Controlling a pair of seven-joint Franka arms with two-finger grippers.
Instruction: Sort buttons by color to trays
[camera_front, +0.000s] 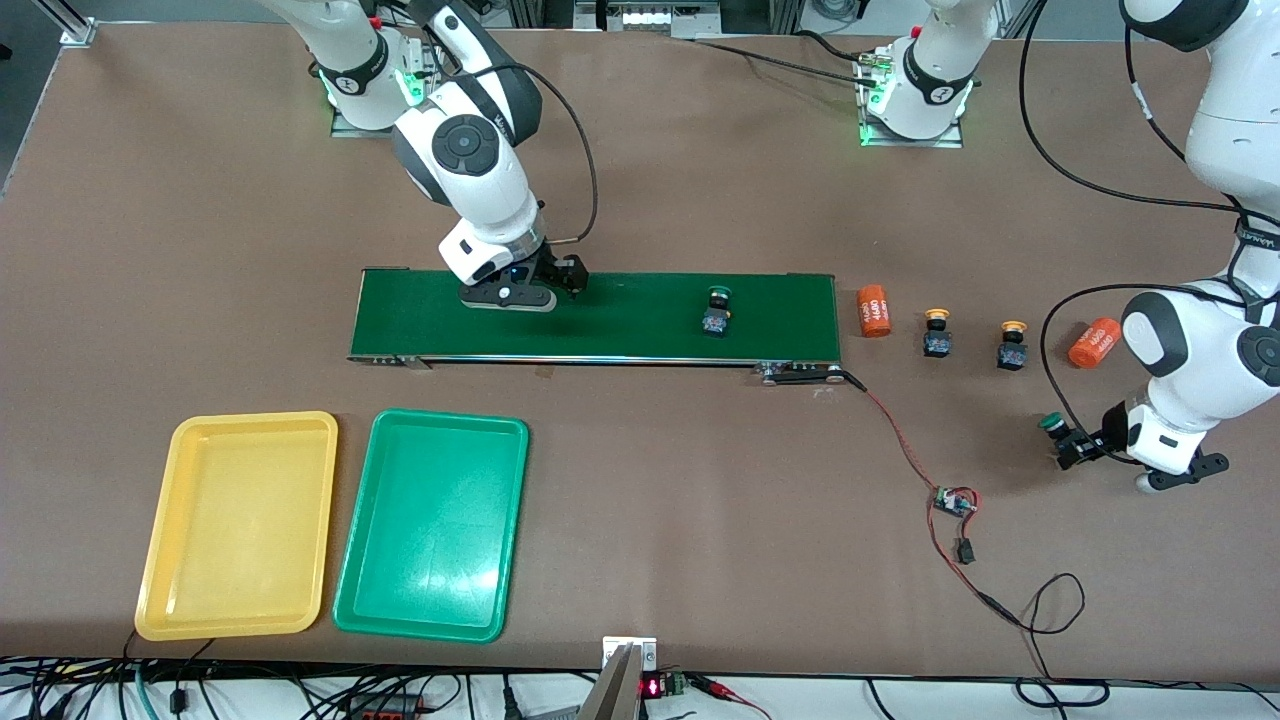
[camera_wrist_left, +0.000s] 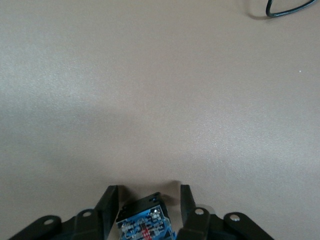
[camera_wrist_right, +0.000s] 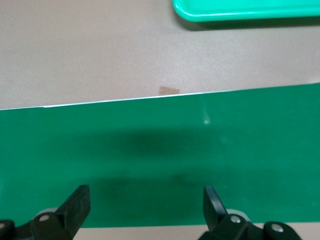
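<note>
In the front view, the left gripper (camera_front: 1068, 445) at lower right stood part open around a green-capped button (camera_front: 1052, 424), its body hidden by the fingers. A second green button (camera_front: 717, 310) stood upright on the conveyor belt (camera_front: 600, 316); two yellow buttons (camera_front: 937, 334) stood right of it.

In the left wrist view, only the green-capped button's blue-black body (camera_wrist_left: 145, 222) showed, cut off at the bottom edge.

In the right wrist view, the right gripper (camera_wrist_right: 145, 200) hung open over the belt, the green tray (camera_wrist_right: 245, 10) cropped at top.

On the brown counter (camera_front: 650, 180) you have a long dark-green conveyor belt (camera_front: 600, 315). Toward the left arm's end of it stand two orange cylinders marked 4680, one (camera_front: 874, 311) just beside the belt, the other (camera_front: 1094, 343) well apart. A red-and-black wire (camera_front: 900, 440) runs from the belt to a small circuit board (camera_front: 955, 501).
</note>
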